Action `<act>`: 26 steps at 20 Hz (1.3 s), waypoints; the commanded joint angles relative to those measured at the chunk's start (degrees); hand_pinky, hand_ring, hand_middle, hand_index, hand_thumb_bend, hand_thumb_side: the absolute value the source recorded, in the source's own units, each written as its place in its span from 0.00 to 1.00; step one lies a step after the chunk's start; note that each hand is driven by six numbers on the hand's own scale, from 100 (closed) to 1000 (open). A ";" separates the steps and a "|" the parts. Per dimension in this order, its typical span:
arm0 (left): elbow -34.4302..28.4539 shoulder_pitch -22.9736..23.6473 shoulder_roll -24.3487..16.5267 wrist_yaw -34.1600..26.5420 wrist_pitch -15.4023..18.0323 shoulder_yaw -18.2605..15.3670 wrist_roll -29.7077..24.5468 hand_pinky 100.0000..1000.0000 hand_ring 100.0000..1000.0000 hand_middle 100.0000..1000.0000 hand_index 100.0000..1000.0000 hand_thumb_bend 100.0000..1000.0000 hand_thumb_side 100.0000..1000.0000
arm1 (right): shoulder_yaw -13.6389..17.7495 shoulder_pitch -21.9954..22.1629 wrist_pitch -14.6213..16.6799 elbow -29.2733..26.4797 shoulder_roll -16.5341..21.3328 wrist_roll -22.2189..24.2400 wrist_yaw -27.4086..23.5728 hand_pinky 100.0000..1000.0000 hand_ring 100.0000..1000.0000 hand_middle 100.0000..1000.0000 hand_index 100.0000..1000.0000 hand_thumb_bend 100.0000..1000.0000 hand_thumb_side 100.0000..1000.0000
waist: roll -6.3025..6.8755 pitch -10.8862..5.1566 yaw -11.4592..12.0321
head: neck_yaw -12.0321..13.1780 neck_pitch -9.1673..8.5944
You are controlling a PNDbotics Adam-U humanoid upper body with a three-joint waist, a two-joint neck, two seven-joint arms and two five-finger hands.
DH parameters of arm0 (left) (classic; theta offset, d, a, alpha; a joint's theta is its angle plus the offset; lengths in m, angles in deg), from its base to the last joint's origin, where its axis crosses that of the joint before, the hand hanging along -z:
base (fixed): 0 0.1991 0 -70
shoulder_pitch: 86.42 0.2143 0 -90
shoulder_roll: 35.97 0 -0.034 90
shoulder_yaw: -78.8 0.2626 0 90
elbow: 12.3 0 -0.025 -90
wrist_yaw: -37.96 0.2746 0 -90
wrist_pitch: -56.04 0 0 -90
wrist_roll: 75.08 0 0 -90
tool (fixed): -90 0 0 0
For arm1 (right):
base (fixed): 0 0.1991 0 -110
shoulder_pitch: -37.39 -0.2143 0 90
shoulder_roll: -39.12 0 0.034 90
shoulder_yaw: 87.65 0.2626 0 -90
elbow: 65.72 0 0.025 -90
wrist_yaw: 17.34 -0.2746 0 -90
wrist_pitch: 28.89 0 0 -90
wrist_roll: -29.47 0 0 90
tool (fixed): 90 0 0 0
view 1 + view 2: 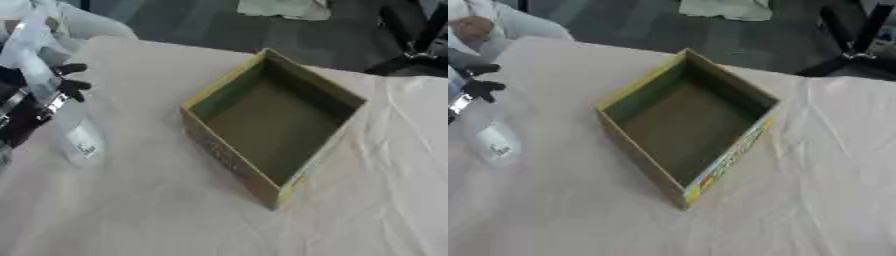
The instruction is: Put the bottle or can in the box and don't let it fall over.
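Left hand (39,107), black fingers open beside clear plastic bottle (68,117) at cloth-covered table's (131,210) left edge. Grasp step. Next: carry upright into empty yellow cardboard box (232,165), mid-table.

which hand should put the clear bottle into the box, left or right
Left. The left hand is already beside the clear bottle at the table's left edge, with the open, empty box just to its right. The right hand is not in view.
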 commanded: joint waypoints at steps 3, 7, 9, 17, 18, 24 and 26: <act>-0.32 -0.55 -1.00 -0.91 -0.49 0.14 -0.04 1.00 0.77 0.86 0.37 0.00 0.54 | 0.67 0.02 -0.39 -0.69 0.48 -0.15 -0.19 0.93 1.00 1.00 0.90 0.00 0.54 | 0.17 -0.83 0.03 | 0.15 -0.73; 0.11 -0.63 -0.94 -1.30 -0.85 0.20 -0.10 1.00 0.75 0.84 0.34 0.00 0.54 | 0.71 0.00 -0.27 -0.69 0.55 -0.08 -0.33 0.93 1.00 1.00 0.90 0.00 0.54 | 0.16 -0.87 0.03 | 0.19 -0.81; 0.20 -0.65 -0.90 -1.44 -1.01 0.26 -0.16 1.00 0.73 0.83 0.33 0.00 0.54 | 0.72 -0.01 -0.29 -0.69 0.56 -0.01 -0.42 0.94 1.00 1.00 0.90 0.00 0.54 | 0.14 -0.89 0.06 | 0.21 -0.82; 0.66 -0.88 -0.69 -1.62 -1.47 0.36 -0.20 1.00 0.70 0.80 0.31 0.00 0.53 | 0.80 0.00 -0.01 -0.69 0.58 0.16 -0.67 0.94 1.00 1.00 0.91 0.00 0.54 | 0.12 -0.90 -0.08 | 0.33 -0.97; 0.74 -0.94 -0.64 -1.64 -1.51 0.35 -0.16 1.00 0.68 0.79 0.30 0.00 0.53 | 0.81 -0.04 0.00 -0.69 0.60 0.19 -0.71 0.94 1.00 1.00 0.91 0.00 0.54 | 0.13 -0.89 -0.08 | 0.38 -1.00; 0.91 -1.13 -0.55 -1.64 -1.60 0.44 -0.03 0.85 0.55 0.68 0.24 0.00 0.53 | 0.84 -0.21 -0.05 -0.69 0.62 0.34 -0.84 0.94 1.00 1.00 0.91 0.00 0.54 | 0.18 -0.78 -0.18 | 0.47 -1.03; 0.88 -1.14 -0.52 -1.64 -1.69 0.52 -0.17 0.81 0.51 0.64 0.24 0.00 0.53 | 0.84 -0.25 -0.10 -0.69 0.62 0.37 -0.88 0.94 1.00 1.00 0.91 0.00 0.54 | 0.21 -0.76 -0.23 | 0.44 -1.04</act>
